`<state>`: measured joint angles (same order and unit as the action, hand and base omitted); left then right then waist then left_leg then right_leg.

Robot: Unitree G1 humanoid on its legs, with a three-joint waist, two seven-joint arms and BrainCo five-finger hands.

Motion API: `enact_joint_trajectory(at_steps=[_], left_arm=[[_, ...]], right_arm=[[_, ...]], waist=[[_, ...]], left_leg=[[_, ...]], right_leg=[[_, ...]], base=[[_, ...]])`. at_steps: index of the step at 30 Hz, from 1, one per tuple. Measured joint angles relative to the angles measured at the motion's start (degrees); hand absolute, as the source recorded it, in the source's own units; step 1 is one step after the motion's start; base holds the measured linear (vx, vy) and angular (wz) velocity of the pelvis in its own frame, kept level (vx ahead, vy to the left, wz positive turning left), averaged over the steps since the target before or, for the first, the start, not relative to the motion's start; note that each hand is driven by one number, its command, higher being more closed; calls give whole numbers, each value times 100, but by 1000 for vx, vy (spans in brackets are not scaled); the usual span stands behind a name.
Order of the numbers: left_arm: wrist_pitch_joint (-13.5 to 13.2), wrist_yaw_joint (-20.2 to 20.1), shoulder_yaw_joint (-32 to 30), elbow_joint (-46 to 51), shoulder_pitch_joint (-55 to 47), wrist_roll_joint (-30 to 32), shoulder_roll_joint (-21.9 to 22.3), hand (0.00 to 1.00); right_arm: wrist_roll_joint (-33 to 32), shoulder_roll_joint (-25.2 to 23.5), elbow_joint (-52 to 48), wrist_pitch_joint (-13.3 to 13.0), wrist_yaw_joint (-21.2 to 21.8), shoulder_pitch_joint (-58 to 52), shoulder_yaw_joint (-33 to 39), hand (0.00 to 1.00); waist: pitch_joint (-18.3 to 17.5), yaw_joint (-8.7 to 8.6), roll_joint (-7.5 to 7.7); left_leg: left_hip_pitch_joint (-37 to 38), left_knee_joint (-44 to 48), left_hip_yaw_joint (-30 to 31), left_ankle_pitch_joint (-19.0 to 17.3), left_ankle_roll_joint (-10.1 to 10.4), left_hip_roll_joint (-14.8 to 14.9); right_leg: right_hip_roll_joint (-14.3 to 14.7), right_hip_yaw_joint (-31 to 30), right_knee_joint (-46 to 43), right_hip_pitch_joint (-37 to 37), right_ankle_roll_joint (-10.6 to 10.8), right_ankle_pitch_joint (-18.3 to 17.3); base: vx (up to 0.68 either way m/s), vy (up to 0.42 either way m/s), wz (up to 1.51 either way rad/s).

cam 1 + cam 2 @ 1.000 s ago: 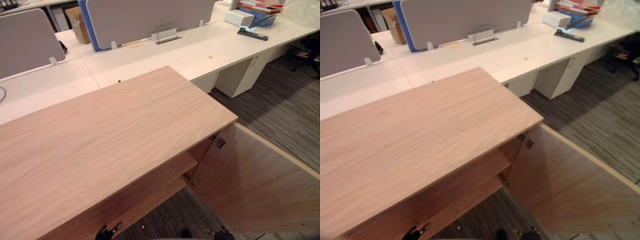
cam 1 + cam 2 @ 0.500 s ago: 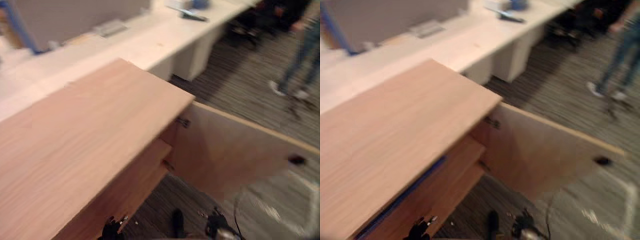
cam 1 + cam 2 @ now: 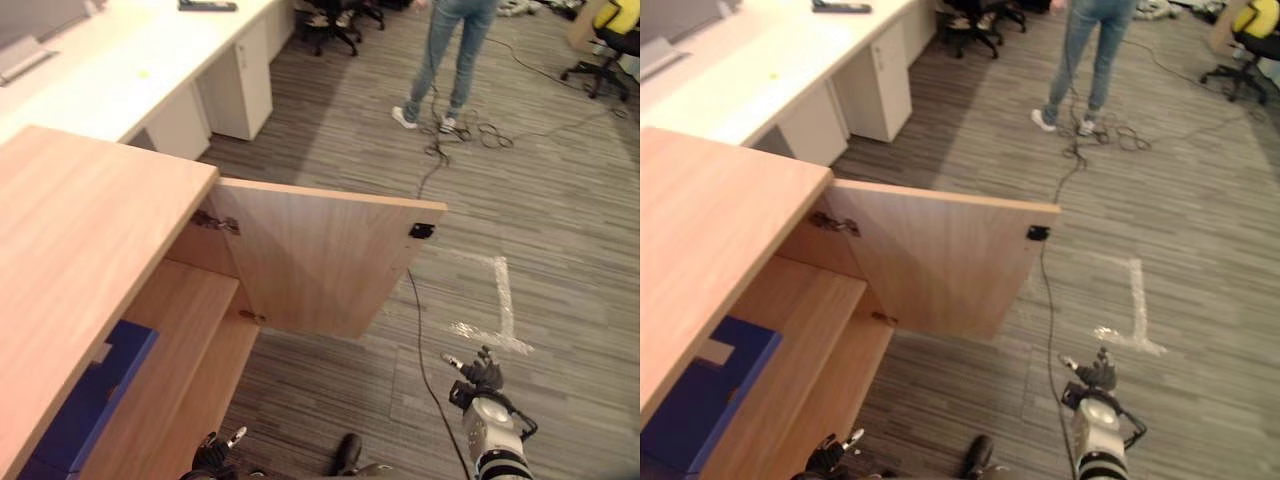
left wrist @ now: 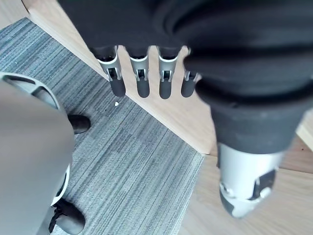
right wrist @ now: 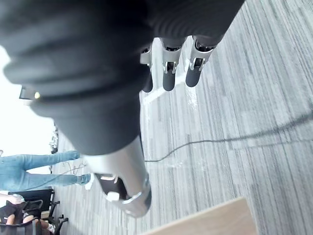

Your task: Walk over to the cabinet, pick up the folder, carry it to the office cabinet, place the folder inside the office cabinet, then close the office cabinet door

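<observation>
The blue folder (image 3: 85,400) lies flat on a shelf (image 3: 190,310) inside the office cabinet (image 3: 70,230), tucked under the wooden top, with a pale label on its upper face. It sits well up and off to the left of the left hand's fingers (image 4: 139,81), and neither hand touches it. The left hand (image 3: 215,455) hangs low in front of the cabinet's open side. Its fingers are straight and side by side, its thumb (image 4: 244,191) is set apart, and nothing is between them; past the fingertips lie the edge of a wooden board and grey striped carpet (image 3: 560,230). The cabinet door (image 3: 320,260) stands swung wide on its hinges (image 3: 215,222), with a small dark knob (image 3: 421,231) at its free upper corner. That free edge is ahead of the right hand's fingers (image 5: 168,73) and a little to their left, clearly apart from them. The right hand (image 3: 478,378) is held out over the carpet with fingers loosely extended and thumb (image 5: 122,186) apart, holding nothing. Just beyond its fingertips a white tape mark (image 3: 497,300) is stuck to the floor. Further off stand a person's legs (image 3: 450,50) in jeans, a long white desk (image 3: 120,70) with a white drawer unit (image 3: 240,85) under it, and office chairs (image 3: 335,15).
</observation>
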<state>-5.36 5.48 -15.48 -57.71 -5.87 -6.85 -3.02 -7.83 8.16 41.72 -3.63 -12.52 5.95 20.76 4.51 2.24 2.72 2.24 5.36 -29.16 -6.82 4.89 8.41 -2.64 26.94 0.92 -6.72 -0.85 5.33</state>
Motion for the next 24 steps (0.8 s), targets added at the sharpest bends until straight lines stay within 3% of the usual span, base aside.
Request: enact_joint_trajectory(at_steps=[4, 11, 20, 24], left_arm=[[0, 120, -3, 63, -48, -153, 2, 0], [-15, 108, 21, 261, -244, -216, -57, 0], [-24, 54, 518, 334, -418, -193, -88, 0], [-38, 24, 788, 495, -507, -265, -66, 0]], right_arm=[[-1, 88, -169, 2, 13, 55, 8, 0], [-153, 1005, -87, -46, 79, 1397, -314, 0], [-776, 2367, 1752, -260, 150, 4180, -909, 0], [-938, 2527, 2110, -258, 372, 4827, -1213, 0]], waist=[[-44, 6, 14], [-28, 46, -22], [234, 204, -433], [342, 277, -619]], left_leg=[[93, 0, 161, 21, 33, 22], [90, -86, 350, 51, 20, -84], [-124, -12, 856, 54, -159, -412], [-122, 88, 1121, 12, -237, -489]], right_leg=[[51, 52, 162, 217, -23, 29], [4, 199, 387, 355, 2, 179], [-378, 601, 388, 378, 125, 341], [-482, 756, 389, 520, 165, 374]], base=[[-12, -60, 7], [-42, -23, 13], [-44, 54, 25], [-3, 46, 27]])
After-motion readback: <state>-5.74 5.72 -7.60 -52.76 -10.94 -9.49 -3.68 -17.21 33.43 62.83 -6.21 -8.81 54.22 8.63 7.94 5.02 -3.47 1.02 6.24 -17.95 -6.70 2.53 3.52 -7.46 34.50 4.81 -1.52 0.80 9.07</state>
